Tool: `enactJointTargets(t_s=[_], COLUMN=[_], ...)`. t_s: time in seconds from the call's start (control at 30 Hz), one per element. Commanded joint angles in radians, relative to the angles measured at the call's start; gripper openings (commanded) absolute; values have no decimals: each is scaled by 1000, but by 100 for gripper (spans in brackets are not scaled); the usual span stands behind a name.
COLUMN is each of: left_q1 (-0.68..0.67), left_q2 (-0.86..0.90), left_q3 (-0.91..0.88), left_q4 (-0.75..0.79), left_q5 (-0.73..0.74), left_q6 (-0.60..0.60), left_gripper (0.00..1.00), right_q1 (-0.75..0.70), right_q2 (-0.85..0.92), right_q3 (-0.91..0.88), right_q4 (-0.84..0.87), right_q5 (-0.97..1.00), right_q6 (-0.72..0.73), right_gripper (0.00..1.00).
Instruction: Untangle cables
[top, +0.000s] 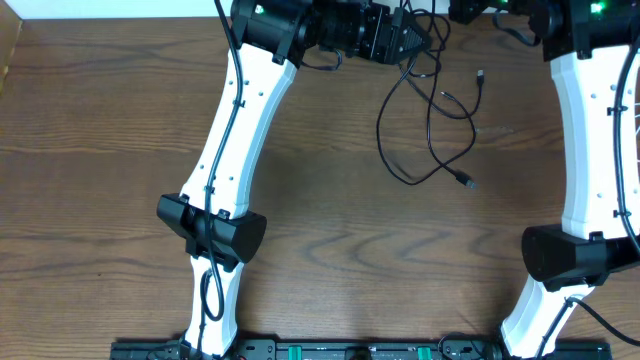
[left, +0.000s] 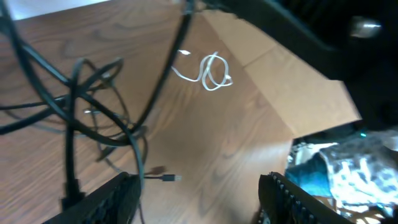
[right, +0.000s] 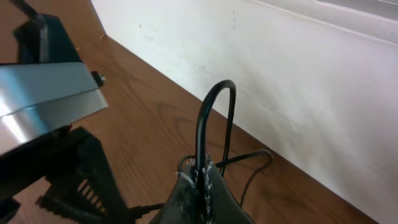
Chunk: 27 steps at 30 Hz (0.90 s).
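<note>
Black cables (top: 432, 120) lie in loose tangled loops on the wooden table at the top middle, with small plug ends (top: 466, 181) spread apart. My left gripper (top: 405, 42) is open high above the tangle. In the left wrist view the black cables (left: 81, 93) cross at the left, one plug (left: 166, 178) lies near the left finger, and nothing sits between the jaws (left: 202, 202). A white cable (left: 211, 71) lies coiled farther off. My right gripper (right: 202, 180) is shut on a black cable (right: 208, 112) that arches up out of its jaws.
A cardboard box (left: 298, 81) stands beyond the white cable. A white wall (right: 280, 68) borders the table's far edge. The left gripper's body (right: 56, 124) is close beside my right gripper. Both arms (top: 235, 130) stretch up the table's sides.
</note>
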Motion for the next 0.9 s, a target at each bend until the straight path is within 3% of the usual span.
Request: enactJointTargets(t_s=[0.0,0.43,0.6,0.67,0.7,0.73,0.77,0.87], left_q1=[5,9,9,9,9,9,9,16], left_q2=[-13,36,62,65,65,65,65,65], left_q3=[-6,-6,-6,-6,-6,-6,-6,-6], left_q4=[1,32,39,39,39,39,39,37], left_q5=[-123,-164,-164,-164,-164,-164,-164,-159], left_q6=[24,57,57,56,53,47,39,26], left_gripper=[67,67,59,42,26,23,8,8], right_q1=[6,24,34,34,34,34,33,31], right_q2=[-31,-50,-61,-64,-64,-64,-64,-64], right_q3=[7,7,7,7,7,7,7,7], right_q4=[2,-24,-23,-23,-23,-24,-25,-26], right_q5=[-18,-100,-100,-99,-99,-93,-84,-84], right_q6=[22,23,23,23,23,23,23,22], right_gripper=[1,1,1,1,1,1,1,1])
